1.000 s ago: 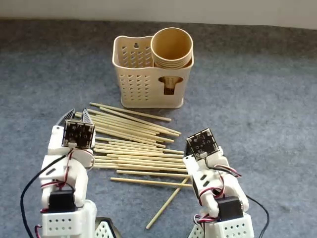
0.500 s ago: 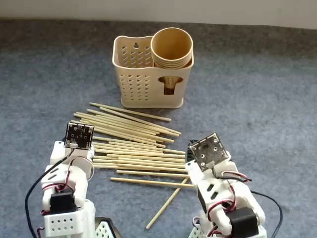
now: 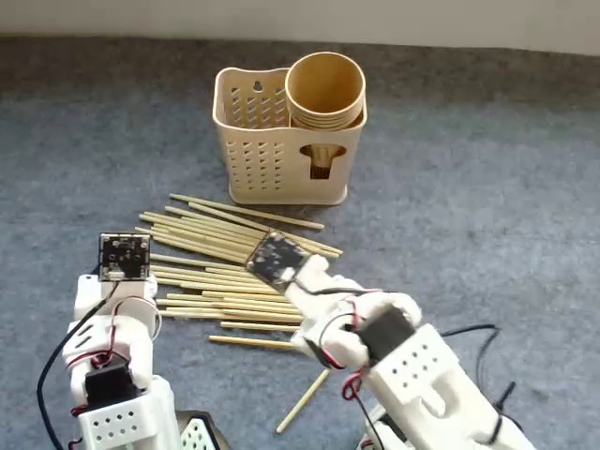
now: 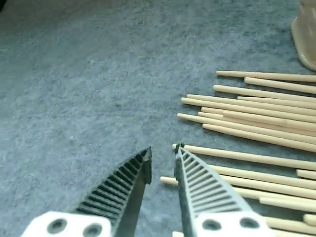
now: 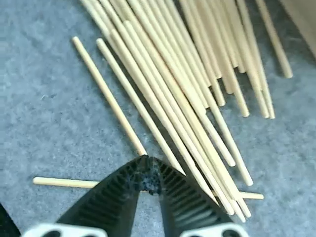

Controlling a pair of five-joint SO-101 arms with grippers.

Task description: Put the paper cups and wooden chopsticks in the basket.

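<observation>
A cream perforated basket (image 3: 258,173) stands at the back of the grey carpet, and stacked paper cups (image 3: 325,89) sit in its right compartment. Many wooden chopsticks (image 3: 225,272) lie spread in front of it. My left gripper (image 4: 163,150) hovers low at the pile's left edge, slightly open and empty, its tips beside the chopstick ends (image 4: 247,118). My right arm (image 3: 277,258) stretches over the middle of the pile. Its gripper (image 5: 146,165) is shut with the tips together, just above the carpet at the near end of the chopsticks (image 5: 187,89).
One stray chopstick (image 3: 314,398) lies slanted near the right arm's base, and it passes crosswise under the right gripper. A corner of the basket (image 4: 307,39) shows past the left gripper. Bare carpet stretches to the right of the pile.
The right arm has swung left and forward from beside the pile to over its middle. The left arm has drawn back a little, and its fingers are now hidden in the high view.
</observation>
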